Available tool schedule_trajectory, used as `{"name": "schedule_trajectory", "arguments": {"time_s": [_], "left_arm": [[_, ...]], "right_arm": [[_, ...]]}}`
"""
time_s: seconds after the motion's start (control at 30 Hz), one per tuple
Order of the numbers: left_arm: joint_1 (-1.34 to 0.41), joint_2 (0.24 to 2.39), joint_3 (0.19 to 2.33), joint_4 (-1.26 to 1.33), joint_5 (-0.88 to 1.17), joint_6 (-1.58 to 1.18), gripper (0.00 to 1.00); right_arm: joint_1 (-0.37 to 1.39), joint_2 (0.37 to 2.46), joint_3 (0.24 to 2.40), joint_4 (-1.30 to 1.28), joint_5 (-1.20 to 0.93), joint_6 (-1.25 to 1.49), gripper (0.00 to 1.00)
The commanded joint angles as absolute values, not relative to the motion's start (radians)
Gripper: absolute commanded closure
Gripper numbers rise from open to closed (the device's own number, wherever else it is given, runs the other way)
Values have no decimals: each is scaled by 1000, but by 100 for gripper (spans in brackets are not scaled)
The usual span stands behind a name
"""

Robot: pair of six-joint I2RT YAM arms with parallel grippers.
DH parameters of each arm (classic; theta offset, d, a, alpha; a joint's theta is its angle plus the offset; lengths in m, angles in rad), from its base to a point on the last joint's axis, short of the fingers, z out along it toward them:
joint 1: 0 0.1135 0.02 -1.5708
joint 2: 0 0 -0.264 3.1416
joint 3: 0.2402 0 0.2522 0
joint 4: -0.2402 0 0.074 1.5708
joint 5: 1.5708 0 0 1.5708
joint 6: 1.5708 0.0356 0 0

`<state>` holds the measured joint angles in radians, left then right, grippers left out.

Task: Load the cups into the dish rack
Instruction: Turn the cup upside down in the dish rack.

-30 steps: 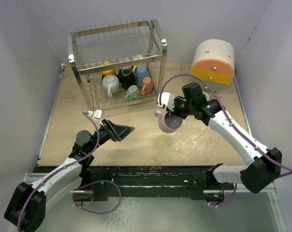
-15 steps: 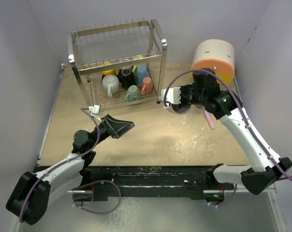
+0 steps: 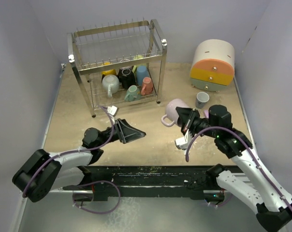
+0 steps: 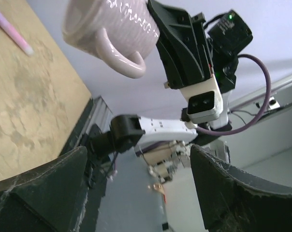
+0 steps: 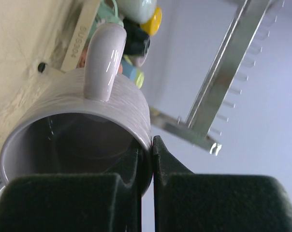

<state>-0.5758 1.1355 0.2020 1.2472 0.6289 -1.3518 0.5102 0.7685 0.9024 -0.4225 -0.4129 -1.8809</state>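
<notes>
My right gripper (image 3: 185,117) is shut on the rim of a lilac mug (image 3: 174,111), held in the air right of the dish rack (image 3: 117,63). In the right wrist view the mug (image 5: 83,125) fills the frame with its handle up, one finger inside and one outside the wall. The left wrist view shows the same mug (image 4: 114,29) from below. The chrome rack holds several mugs (image 3: 124,82) on its lower tier. A grey mug (image 3: 201,99) stands on the table. My left gripper (image 3: 136,133) is open and empty, well above the table and pointing right.
A round white-orange-yellow drawer unit (image 3: 212,65) stands at the back right. A thin pink bar (image 4: 10,26) lies on the table, seen in the left wrist view. The black front edge of the table (image 3: 151,174) runs below both arms.
The right arm has raised and turned the lilac mug, uncovering the grey mug. The left gripper has moved right and higher over the table.
</notes>
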Motion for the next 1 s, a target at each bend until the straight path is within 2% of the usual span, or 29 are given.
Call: {"name": "schedule_trajectory", "arguments": {"time_s": [0.0, 0.27, 0.43, 0.67, 0.8, 0.97], "left_arm": [[-661, 1217, 239, 1363, 639, -1377, 10], [-694, 1453, 278, 1643, 630, -1553, 7], [-722, 1561, 350, 1647, 651, -1609, 8], [-759, 1599, 417, 1645, 648, -1643, 10], [-779, 1632, 444, 1645, 644, -1662, 15], [-804, 1679, 477, 1647, 646, -1675, 30]], "right_arm": [[522, 708, 806, -116, -613, -2188, 100], [614, 689, 698, 64, -617, -2222, 100], [628, 682, 667, 115, -656, -2253, 100], [631, 653, 627, 120, -689, -2275, 100], [633, 642, 613, 113, -702, -2282, 100], [632, 616, 591, 84, -721, -2299, 100]]}}
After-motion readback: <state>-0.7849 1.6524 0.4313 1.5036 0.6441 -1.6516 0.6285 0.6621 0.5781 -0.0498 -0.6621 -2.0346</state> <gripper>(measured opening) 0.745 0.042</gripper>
